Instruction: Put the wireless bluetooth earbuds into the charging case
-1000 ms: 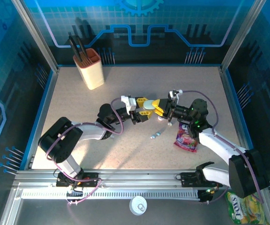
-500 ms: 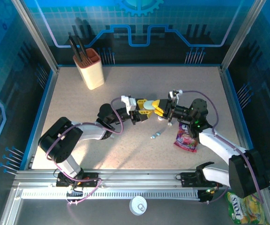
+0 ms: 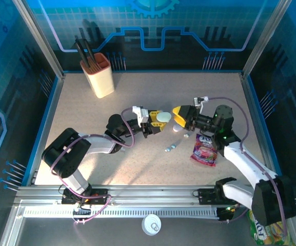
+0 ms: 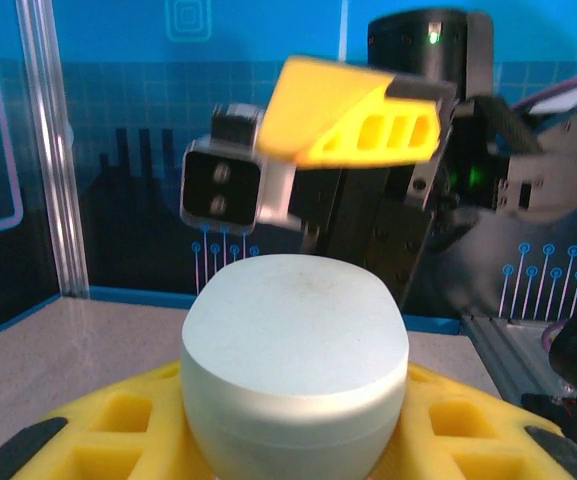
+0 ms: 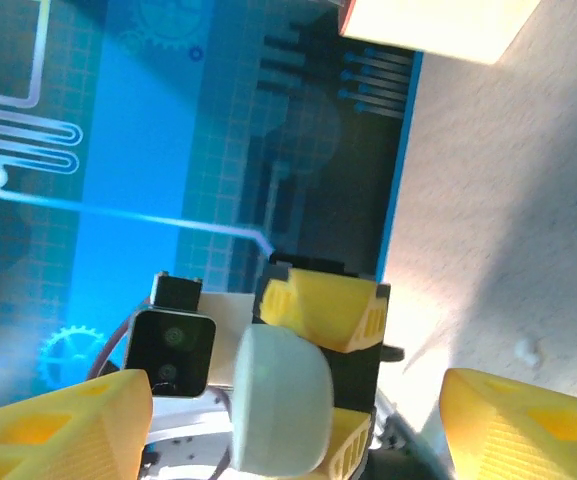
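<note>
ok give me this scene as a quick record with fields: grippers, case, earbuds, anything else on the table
left gripper: shut on the charging case
right gripper: open, close to the charging case, not gripping it
lid: looks shut
earbuds: loose on the table, none in the charging case
other: snack packet beside the right arm, utensil cup at the far left

Left gripper [image 3: 160, 120] clamped on the case [image 4: 295, 360]; right gripper [image 3: 179, 117] spread wide, facing it
</note>
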### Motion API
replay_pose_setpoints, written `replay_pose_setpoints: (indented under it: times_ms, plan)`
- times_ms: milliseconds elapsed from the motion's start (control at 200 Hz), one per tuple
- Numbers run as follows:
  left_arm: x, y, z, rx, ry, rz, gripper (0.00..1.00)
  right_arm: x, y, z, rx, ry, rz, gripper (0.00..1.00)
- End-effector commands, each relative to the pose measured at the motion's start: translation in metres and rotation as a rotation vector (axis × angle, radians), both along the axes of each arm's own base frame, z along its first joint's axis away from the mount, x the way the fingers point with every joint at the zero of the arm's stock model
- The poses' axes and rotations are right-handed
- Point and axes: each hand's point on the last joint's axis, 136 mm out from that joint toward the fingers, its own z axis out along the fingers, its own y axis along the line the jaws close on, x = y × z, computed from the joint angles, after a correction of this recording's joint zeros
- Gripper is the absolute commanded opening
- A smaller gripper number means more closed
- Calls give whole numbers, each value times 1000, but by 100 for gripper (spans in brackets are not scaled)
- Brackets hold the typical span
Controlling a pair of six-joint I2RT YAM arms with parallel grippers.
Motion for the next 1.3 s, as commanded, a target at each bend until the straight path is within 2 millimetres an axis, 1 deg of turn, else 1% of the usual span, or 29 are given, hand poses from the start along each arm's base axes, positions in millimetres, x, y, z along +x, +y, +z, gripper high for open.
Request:
replay_pose_setpoints:
  times_ms: [0, 65, 110, 210, 255, 350, 460, 470, 480, 560, 665, 760, 890, 1025, 1106, 1296]
  plan:
    - [-6, 11, -2, 7, -39, -1, 36, -3, -17, -10, -286, -203, -6, 75]
    - [-7, 17, -6, 16, -35, 4, 36, -4, -26, -12, -464, -311, -19, 74]
    - [-12, 19, -9, 29, -51, -9, 37, -5, -29, -9, -561, -381, -21, 74]
    - [-16, 23, -14, 41, -56, -7, 37, -9, -29, -2, -709, -550, -9, 74]
    - [-17, 24, -17, 47, -51, -8, 37, -12, -24, 2, -745, -630, 3, 75]
    - [-19, 26, -22, 54, -37, -12, 36, -23, -6, 8, -790, -774, 66, 75]
    - [-22, 26, -23, 54, -30, -24, 36, -32, 15, 2, -833, -878, 147, 77]
    - [-22, 26, -23, 54, -27, -25, 36, -32, 17, 11, -831, -902, 141, 77]
    - [-22, 26, -23, 54, -27, -26, 36, -32, 18, 12, -834, -918, 145, 78]
    - [-24, 27, -23, 54, -23, -38, 36, -36, 33, 8, -858, -995, 192, 79]
    - [-26, 27, -23, 54, -19, -53, 35, -35, 46, -1, -892, -1028, 227, 79]
    - [-27, 27, -22, 53, -13, -66, 35, -31, 52, -8, -926, -1028, 238, 79]
    - [-29, 27, -20, 51, -14, -71, 35, -24, 55, -10, -945, -1028, 231, 80]
    - [-30, 26, -19, 49, -10, -85, 35, -18, 54, -12, -963, -1023, 209, 80]
    - [-31, 25, -18, 48, -7, -96, 35, -16, 52, -9, -970, -1024, 181, 80]
    - [-31, 25, -22, 54, -2, -98, 35, -10, 42, 8, -919, -1010, 91, 79]
